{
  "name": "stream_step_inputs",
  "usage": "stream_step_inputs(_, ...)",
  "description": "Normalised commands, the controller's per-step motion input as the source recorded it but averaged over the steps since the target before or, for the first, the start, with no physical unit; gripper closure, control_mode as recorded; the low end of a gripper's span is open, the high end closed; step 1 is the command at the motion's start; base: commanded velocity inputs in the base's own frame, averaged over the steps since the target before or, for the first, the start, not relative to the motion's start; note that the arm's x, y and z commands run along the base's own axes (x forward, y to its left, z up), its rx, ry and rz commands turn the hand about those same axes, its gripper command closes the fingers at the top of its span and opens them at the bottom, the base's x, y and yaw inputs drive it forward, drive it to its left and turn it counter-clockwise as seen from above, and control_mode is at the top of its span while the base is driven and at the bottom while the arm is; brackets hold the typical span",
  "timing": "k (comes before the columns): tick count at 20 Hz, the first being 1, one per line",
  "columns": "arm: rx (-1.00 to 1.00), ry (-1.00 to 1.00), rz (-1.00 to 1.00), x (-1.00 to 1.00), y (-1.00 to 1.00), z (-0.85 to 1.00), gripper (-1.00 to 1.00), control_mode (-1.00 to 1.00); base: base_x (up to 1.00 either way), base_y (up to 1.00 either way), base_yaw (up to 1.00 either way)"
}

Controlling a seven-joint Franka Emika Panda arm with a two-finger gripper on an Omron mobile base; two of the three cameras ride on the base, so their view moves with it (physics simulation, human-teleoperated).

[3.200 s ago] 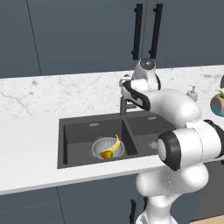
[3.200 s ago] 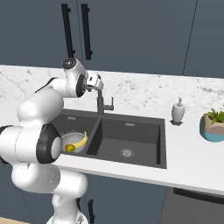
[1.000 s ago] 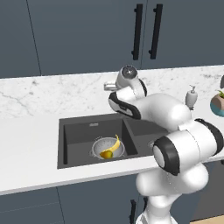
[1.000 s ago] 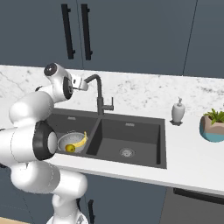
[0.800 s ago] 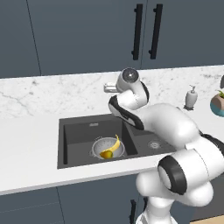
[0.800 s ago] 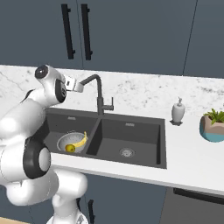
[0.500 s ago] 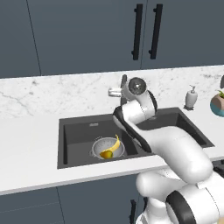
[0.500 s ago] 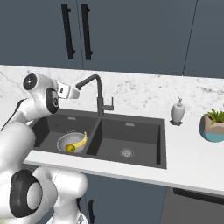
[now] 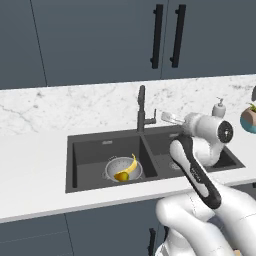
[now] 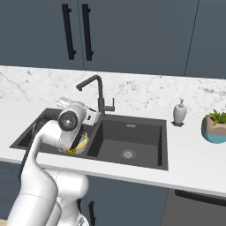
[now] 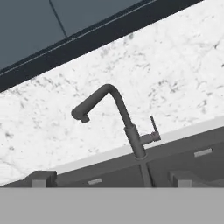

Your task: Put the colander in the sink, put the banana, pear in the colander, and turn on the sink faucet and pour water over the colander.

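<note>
The faucet (image 9: pixel 142 110) stands behind the divider of the sink (image 9: pixel 85 145), and everything here is placed from it. In front of it and to the left, on the floor of the left basin, sits the colander (image 9: pixel 122 170), with the banana (image 9: pixel 131 164) curving up against its right rim and the pear (image 9: pixel 120 176) low beside it; the pear shows as little more than an orange-yellow blob. In the right base view the arm's white elbow covers most of the colander, leaving a sliver of banana (image 10: pixel 82 143) past it.

The gripper (image 11: pixel 112 178) hangs in front of the faucet, over the sink's near side and apart from the faucet. Its two dark fingertips (image 11: pixel 40 178) stand spread wide at the bottom of the hand view, empty, with the faucet's stem between them farther off. In both base views the hand is turned away, so the fingers themselves are hard to make out.

The spout (image 11: pixel 81 113) bends toward the left basin and the lever (image 11: pixel 153 127) sticks out on the stem's right. No stream of water can be made out.

Right of the faucet on the counter (image 10: pixel 194 145) stand a soap dispenser (image 10: pixel 179 111) and a potted plant (image 10: pixel 215 126), the plant cut off at the frame edge.
</note>
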Motion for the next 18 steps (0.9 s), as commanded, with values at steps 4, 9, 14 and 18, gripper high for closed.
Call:
stream_step_inputs(4, 0.28, 0.00, 0.39, 0.00, -0.93, -0.01, -1.00, -1.00, 0.00, 0.00, 0.00)
stream_step_inputs(9, 0.19, 0.08, 0.36, 0.53, -0.70, 0.05, -1.00, -1.00, 0.00, 0.00, 0.00)
stream_step_inputs(14, 0.02, 0.18, 0.01, 0.74, -0.08, 0.00, -1.00, -1.00, 0.00, 0.00, 0.00)
stream_step_inputs(18, 0.00, 0.08, 0.00, 0.70, -0.09, -0.01, -1.00, -1.00, 0.00, 0.00, 0.00)
